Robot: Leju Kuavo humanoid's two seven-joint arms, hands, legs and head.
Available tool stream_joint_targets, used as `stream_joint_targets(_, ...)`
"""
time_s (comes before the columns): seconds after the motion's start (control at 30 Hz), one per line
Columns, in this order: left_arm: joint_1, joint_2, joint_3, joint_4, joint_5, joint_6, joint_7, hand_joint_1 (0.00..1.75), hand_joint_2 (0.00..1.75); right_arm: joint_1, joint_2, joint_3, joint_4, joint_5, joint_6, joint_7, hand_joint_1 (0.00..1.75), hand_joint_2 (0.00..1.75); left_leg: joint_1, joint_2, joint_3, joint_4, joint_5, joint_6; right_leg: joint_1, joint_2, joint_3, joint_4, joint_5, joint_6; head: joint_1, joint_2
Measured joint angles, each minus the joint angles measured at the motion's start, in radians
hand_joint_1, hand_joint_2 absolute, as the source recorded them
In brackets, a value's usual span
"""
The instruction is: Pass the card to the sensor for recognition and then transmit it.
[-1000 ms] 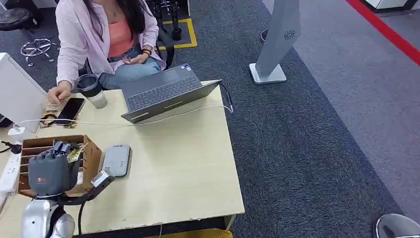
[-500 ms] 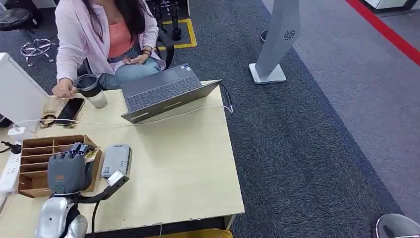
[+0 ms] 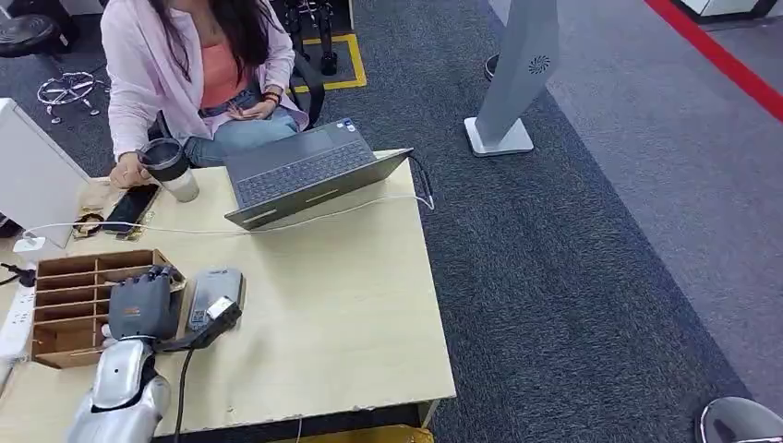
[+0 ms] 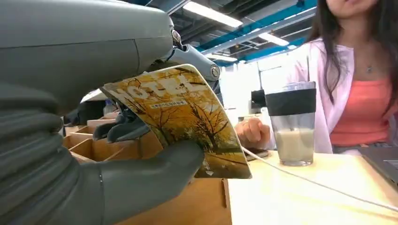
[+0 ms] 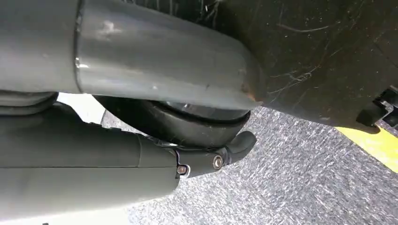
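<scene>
My left hand [image 3: 140, 307] hovers low over the table's left side, between the wooden slotted box [image 3: 65, 300] and the grey flat sensor [image 3: 217, 293]. In the left wrist view this hand [image 4: 65, 136] pinches a card [image 4: 187, 117] printed with yellow autumn trees, thumb under it and dark fingers behind it. The card stands tilted above the box's edge. My right hand [image 5: 141, 140] hangs beside my body over the carpet, with nothing in it.
A person sits at the far side of the table [image 3: 351, 323], one hand by a lidded cup [image 3: 171, 168]. An open laptop [image 3: 305, 171], a phone [image 3: 129, 205] and a white cable [image 3: 277, 224] lie near them. A white power strip [image 3: 17, 318] is at the left edge.
My left hand has moved right, from over the wooden box toward the grey sensor, carrying the card. The person's hand has shifted from the phone to the cup.
</scene>
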Motion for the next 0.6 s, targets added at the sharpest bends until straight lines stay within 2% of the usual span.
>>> stream_joint_targets(0.2,-0.033,-0.001,0.0,0.07,-0.005,0.023,-0.01,1.75,1.75,0.0,0.0,0.0,0.0,-0.011,0.0,0.005,0.0,0.0,0.0,0.0,0.001,0.0,0.0,0.0,0.0,0.0,0.001,0.0,0.0,0.0,0.0,0.0)
stream_joint_targets(0.37,-0.037,-0.002,0.0,0.08,-0.007,0.026,-0.01,1.75,1.75,0.0,0.0,0.0,0.0,-0.014,0.0,0.007,0.0,0.0,0.0,0.0,0.002,0.0,0.0,0.0,0.0,0.0,0.002,0.0,0.0,0.0,0.0,0.0)
stream_joint_targets(0.5,-0.032,-0.007,0.0,0.09,-0.01,0.08,-0.019,1.75,1.75,0.0,-0.001,0.0,0.0,-0.029,-0.001,0.008,0.0,0.0,0.0,0.0,0.003,0.0,0.0,0.0,0.0,0.0,0.003,0.0,0.0,0.0,0.0,0.0)
stream_joint_targets(0.6,-0.009,-0.02,0.0,0.061,-0.015,0.102,-0.029,1.75,1.75,0.0,-0.001,0.0,0.0,-0.038,-0.002,0.008,0.0,0.0,0.0,0.0,0.003,0.0,0.0,0.0,0.0,0.0,0.003,0.0,0.0,0.0,0.0,0.0)
